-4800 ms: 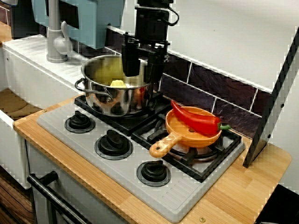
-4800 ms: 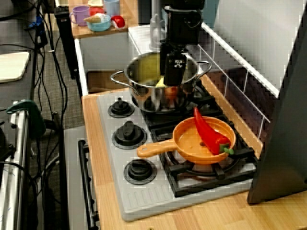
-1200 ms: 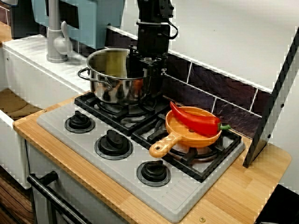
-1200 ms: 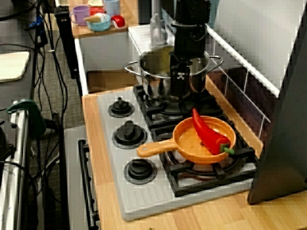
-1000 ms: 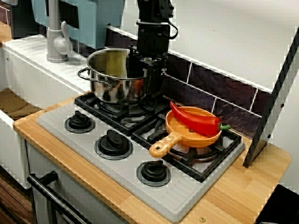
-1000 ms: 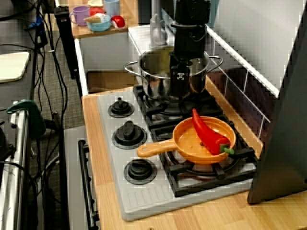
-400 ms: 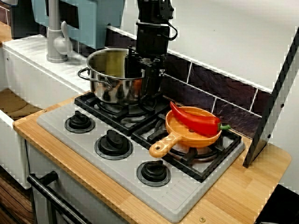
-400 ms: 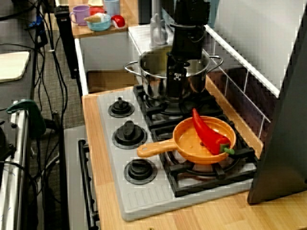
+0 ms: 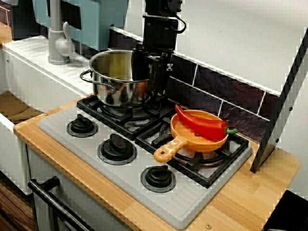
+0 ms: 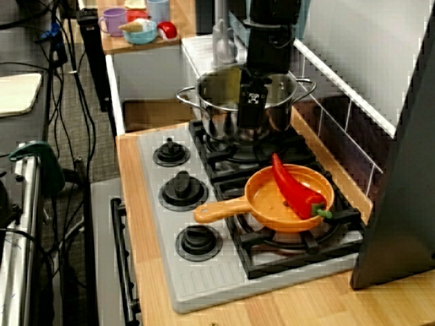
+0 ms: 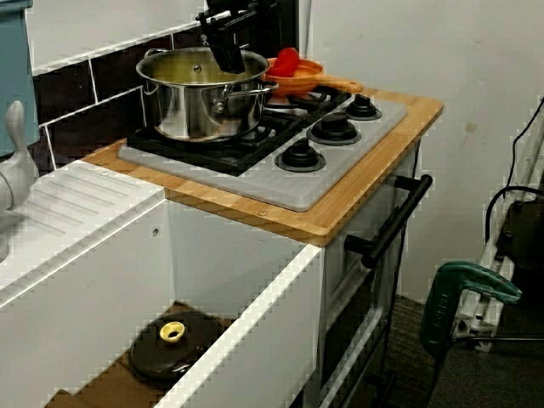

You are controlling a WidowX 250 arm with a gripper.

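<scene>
A steel pot (image 9: 118, 86) stands on the back left burner of the toy stove (image 9: 120, 166). My black gripper (image 9: 150, 81) hangs upright over the pot's right rim, one finger inside the rim and one outside, open and holding nothing. The high view shows the gripper (image 10: 249, 121) against the pot (image 10: 221, 119). From the sink side the gripper (image 11: 229, 61) sits just above the pot (image 11: 195, 106). To the right, an orange pan (image 9: 192, 139) on the neighbouring burner holds a red pepper (image 9: 199, 124).
Three black knobs (image 9: 117, 147) line the stove's front. A grey faucet (image 9: 57, 41) and white sink (image 11: 76, 212) lie left of the pot. A dark panel (image 9: 284, 96) leans at the counter's right end. An oven handle (image 11: 391, 225) juts out in front.
The pot was carried from nearer the front to the back of its burner. In the last half second the gripper stayed open and barely moved; the pot stayed put.
</scene>
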